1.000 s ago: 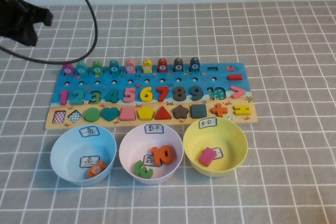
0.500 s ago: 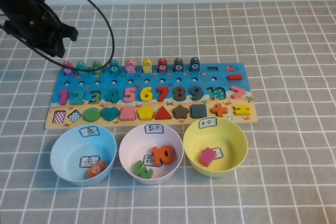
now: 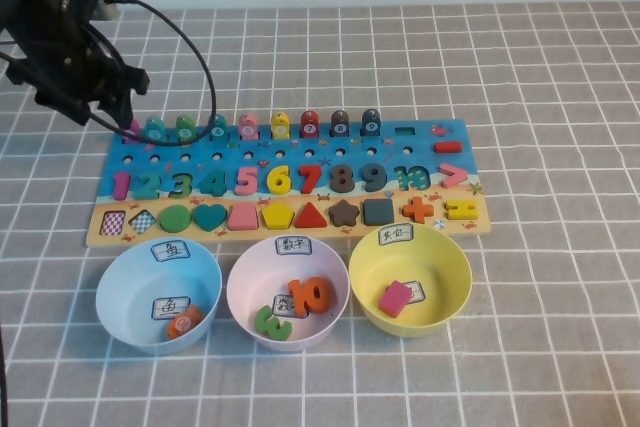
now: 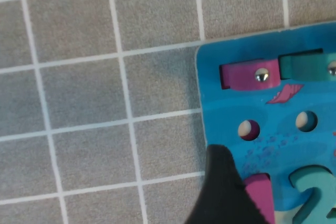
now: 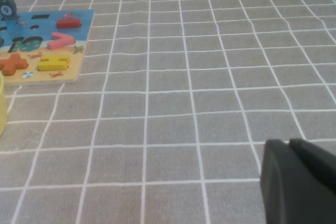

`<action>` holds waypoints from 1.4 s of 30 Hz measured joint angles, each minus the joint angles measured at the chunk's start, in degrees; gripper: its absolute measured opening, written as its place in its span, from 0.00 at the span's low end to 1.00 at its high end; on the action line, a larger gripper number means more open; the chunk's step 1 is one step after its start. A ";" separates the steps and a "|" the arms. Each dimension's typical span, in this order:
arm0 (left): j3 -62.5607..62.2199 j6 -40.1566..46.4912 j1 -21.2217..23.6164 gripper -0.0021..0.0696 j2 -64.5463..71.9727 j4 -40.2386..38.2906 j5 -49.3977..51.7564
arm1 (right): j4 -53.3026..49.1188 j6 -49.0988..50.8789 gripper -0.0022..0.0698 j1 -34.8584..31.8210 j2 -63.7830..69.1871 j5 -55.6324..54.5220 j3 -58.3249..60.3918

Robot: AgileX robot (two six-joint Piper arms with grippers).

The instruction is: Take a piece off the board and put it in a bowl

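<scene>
The board [image 3: 400, 152] lies across the middle of the table with a row of rounded pieces along its far edge. The magenta piece [image 3: 130, 132] stands at the left end of that row, on the board; in the left wrist view the piece [image 4: 247, 74] lies close by in its slot. My left gripper [image 3: 126, 115] hovers just above and behind it, open, holding nothing; one dark finger [image 4: 223, 182] shows over the board's corner. The light blue bowl [image 3: 110, 287] sits in front of the board's left end. My right gripper [image 5: 294, 182] is shut, low over bare table.
An orange piece [image 3: 183, 324] lies in the blue bowl. A pale pink bowl [image 3: 240, 282] holds number pieces and a yellow bowl [image 3: 455, 272] holds a pink block. The left arm's cable [image 3: 205, 77] loops over the board's far left.
My left arm has swung in from the upper left and come down to the board's far left corner, above the magenta piece. Nothing on the board or in the bowls has moved.
</scene>
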 joint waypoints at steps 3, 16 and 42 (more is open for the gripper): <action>0.00 -0.09 0.00 0.58 0.67 -0.31 0.00 | 0.00 0.00 0.01 0.00 0.00 0.00 0.00; 0.00 -0.09 -0.11 0.58 1.13 -1.12 -2.53 | 0.00 0.00 0.01 0.00 0.00 0.00 0.00; 0.00 -0.09 -0.11 0.58 3.05 -1.10 -4.50 | 0.00 0.00 0.01 0.00 0.00 0.00 0.00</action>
